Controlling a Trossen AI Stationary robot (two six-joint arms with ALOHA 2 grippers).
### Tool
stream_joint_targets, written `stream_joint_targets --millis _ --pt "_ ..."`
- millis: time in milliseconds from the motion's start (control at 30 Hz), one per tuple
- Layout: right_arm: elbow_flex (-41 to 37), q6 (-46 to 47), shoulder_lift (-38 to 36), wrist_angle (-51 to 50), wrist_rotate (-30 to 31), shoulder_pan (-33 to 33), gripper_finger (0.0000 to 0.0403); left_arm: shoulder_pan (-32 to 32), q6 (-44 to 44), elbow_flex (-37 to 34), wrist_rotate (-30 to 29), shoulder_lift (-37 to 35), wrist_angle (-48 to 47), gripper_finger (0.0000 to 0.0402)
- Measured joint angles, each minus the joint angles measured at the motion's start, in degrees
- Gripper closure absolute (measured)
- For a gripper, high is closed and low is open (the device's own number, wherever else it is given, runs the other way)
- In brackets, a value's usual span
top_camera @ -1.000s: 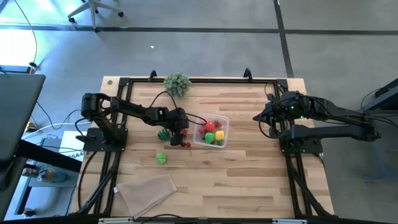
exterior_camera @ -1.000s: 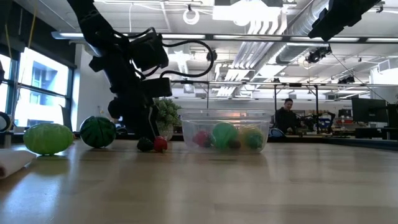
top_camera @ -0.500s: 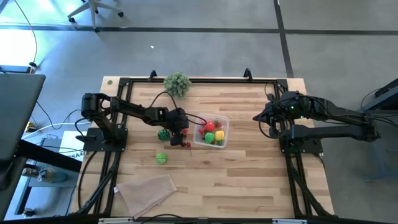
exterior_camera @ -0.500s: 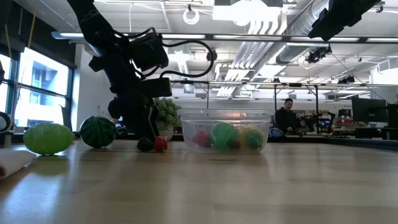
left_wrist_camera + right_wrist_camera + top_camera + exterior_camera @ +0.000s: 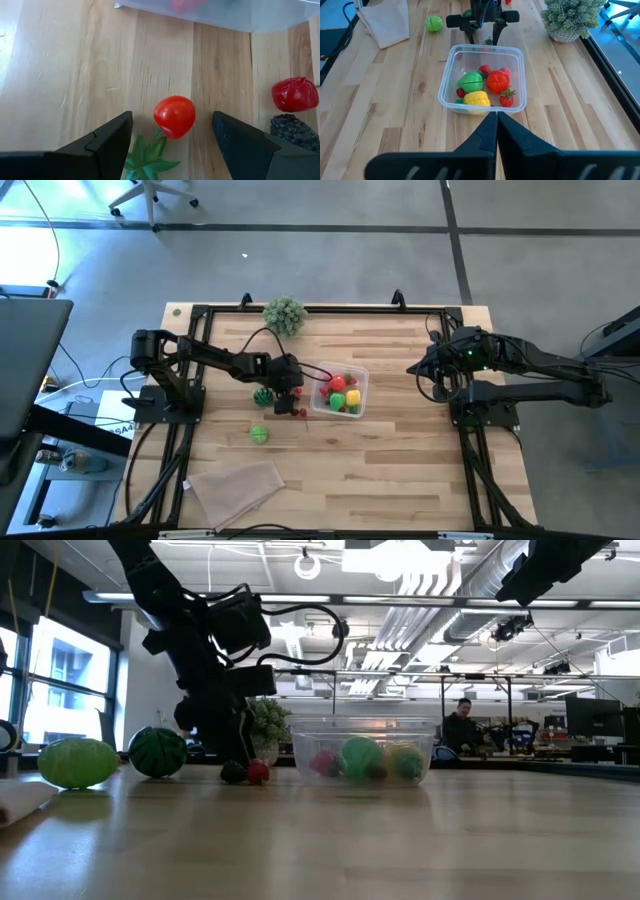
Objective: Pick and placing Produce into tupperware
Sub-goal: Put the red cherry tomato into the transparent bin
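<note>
My left gripper (image 5: 172,137) is open and points down at the table, just left of the tupperware (image 5: 339,390). Its fingers stand on either side of a small red tomato with green leaves (image 5: 174,116), which lies on the wood, with a gap on both sides. In the low view the left gripper (image 5: 238,762) reaches almost to the table top. The clear tupperware (image 5: 482,80) holds several red, green and yellow pieces. A red piece (image 5: 295,94) and a dark piece (image 5: 296,131) lie beside the tomato. My right gripper (image 5: 496,120) is shut and waits raised near the table's right side (image 5: 415,370).
A dark green striped ball (image 5: 263,394) and a light green ball (image 5: 259,434) lie on the table left of the tupperware. A bushy potted plant (image 5: 285,313) stands at the far edge. A beige folded cloth (image 5: 237,488) lies near the near left corner.
</note>
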Motion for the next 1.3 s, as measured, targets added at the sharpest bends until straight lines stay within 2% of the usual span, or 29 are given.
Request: stream_joint_targets --millis 133,433,800,1300 --pt "0.0 0.0 0.0 0.0 0.0 0.0 0.0401 0.0 0.0 0.0 -0.2 0.0 0.1 0.0155" --pt "0.0 0.0 0.0 0.0 0.0 0.0 0.0401 0.0 -0.4 0.0 -0.6 0.0 1.3 0.0234" --pt "0.0 0.0 0.0 0.0 0.0 0.0 0.0401 0.0 -1.0 0.0 -0.3 0.0 1.3 0.0296" --pt "0.0 0.0 0.0 0.0 0.0 0.0 0.0401 0.0 -0.8 0.0 -1.1 0.0 1.5 0.0295"
